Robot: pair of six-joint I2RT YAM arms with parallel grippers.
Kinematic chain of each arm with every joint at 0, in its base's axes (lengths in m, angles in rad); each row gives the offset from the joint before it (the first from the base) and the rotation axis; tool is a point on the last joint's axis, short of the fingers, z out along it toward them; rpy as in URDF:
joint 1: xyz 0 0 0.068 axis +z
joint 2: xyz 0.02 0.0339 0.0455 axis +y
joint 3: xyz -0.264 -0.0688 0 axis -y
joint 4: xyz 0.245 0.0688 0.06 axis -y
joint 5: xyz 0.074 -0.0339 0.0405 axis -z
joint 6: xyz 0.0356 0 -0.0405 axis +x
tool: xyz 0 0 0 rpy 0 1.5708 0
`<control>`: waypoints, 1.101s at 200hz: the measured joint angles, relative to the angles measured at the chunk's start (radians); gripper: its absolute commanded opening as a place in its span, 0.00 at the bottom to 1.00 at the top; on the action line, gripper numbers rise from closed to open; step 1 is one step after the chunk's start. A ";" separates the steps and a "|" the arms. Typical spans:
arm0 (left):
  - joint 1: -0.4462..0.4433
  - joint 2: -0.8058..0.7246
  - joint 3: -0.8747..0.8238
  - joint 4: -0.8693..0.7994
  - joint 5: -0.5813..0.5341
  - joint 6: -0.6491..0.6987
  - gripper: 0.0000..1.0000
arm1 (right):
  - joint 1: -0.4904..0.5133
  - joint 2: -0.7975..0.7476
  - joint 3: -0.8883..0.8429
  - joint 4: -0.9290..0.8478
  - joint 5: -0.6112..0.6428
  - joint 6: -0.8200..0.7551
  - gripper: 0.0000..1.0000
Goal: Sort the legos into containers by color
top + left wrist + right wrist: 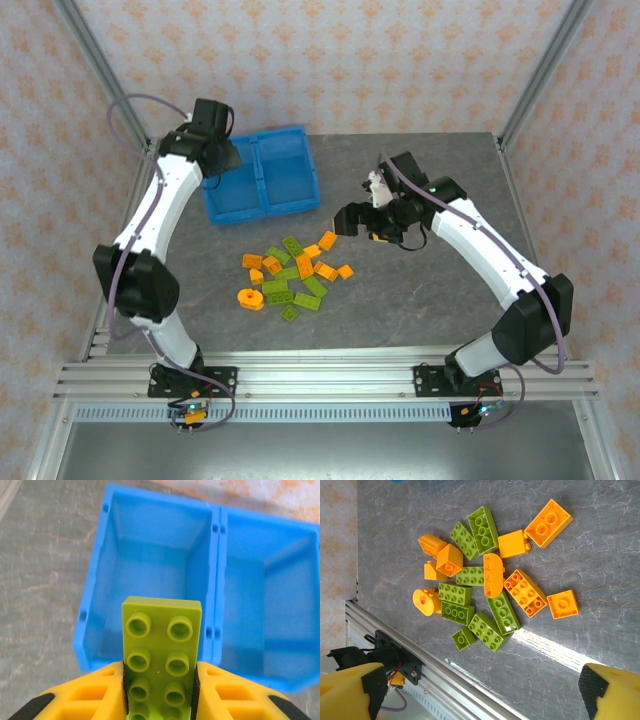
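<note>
Your left gripper (160, 682) clamps a lime brick (161, 640), its lower end cut off, over the blue bin (216, 580) at the far edge of the table (450, 200); your right gripper (482, 687) hangs wide open above the legos (490, 590).

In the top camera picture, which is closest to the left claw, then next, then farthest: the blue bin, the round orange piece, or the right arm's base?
From the left gripper, which holds a green brick:
1. blue bin: right beside it, far left of the table.
2. round orange piece: at the pile's near left.
3. right arm's base: near right edge.
</note>
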 measured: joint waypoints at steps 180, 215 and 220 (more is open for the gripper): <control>0.066 0.567 0.430 -0.079 0.053 0.000 0.57 | 0.002 0.083 0.166 -0.007 0.105 0.033 0.99; 0.030 0.282 0.315 -0.071 0.098 0.019 0.57 | 0.002 0.124 0.164 0.008 0.203 0.092 0.99; 0.014 0.228 0.301 -0.071 0.109 0.029 0.57 | 0.002 0.127 0.163 0.014 0.214 0.107 0.99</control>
